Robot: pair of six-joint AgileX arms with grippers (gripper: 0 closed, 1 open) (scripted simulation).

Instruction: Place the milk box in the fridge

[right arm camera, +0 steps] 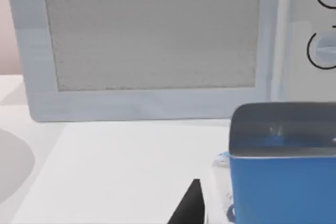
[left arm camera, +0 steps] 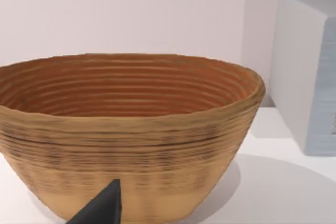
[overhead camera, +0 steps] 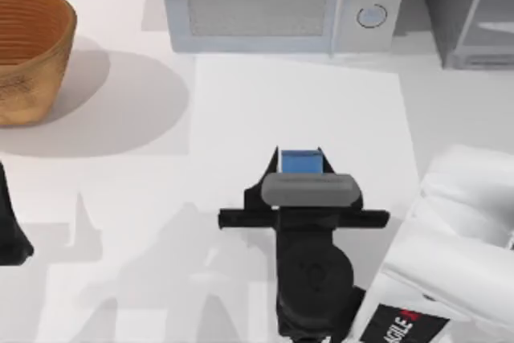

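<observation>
Our one milk box (overhead camera: 301,161) stands upright, long axis vertical, mid-table before the one microwave (overhead camera: 281,2), far from the one fridge (overhead camera: 474,10) at far right. Our right gripper (overhead camera: 299,168) straddles it; whether its fingers pinch, we cannot tell. One basket (overhead camera: 28,50) sits far left on the white table (overhead camera: 161,222); left gripper (overhead camera: 12,230) parked.

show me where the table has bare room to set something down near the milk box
Bare patches: the white tabletop between the microwave and the milk box, and the stretch between the basket and the carton. It is crowded where the right gripper stands over the carton, and at the fridge corner, far right.
</observation>
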